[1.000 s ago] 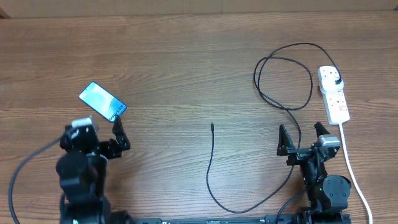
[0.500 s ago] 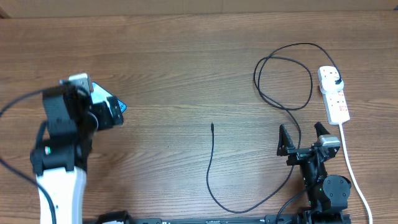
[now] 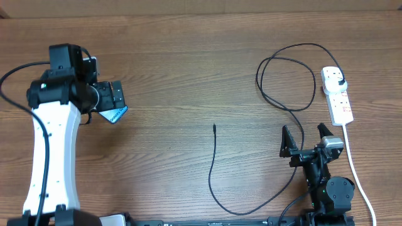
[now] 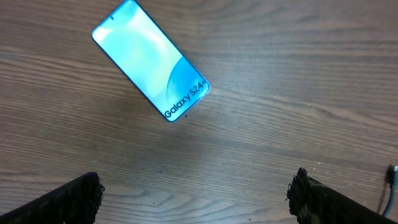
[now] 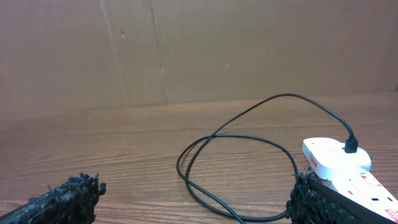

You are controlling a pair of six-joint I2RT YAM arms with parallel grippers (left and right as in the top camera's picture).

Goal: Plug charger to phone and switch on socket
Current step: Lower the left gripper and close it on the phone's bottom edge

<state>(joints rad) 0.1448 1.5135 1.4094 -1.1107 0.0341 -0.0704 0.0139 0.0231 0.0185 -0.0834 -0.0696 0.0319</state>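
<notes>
Looking like a robotics lab bench: white left arm (image 3: 50, 144) and black right arm (image 3: 330, 188) sitting at a wood-grain table (image 3: 188, 56), brown cardboard sheet (image 5: 186, 50) standing behind as backdrop, power strip (image 3: 336, 94) lying on top.

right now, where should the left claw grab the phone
Across its long edges near the middle, from straight above. The phone lies flat, screen up, diagonal on the table, so the left claw would likely need turning to span its narrow width.
</notes>
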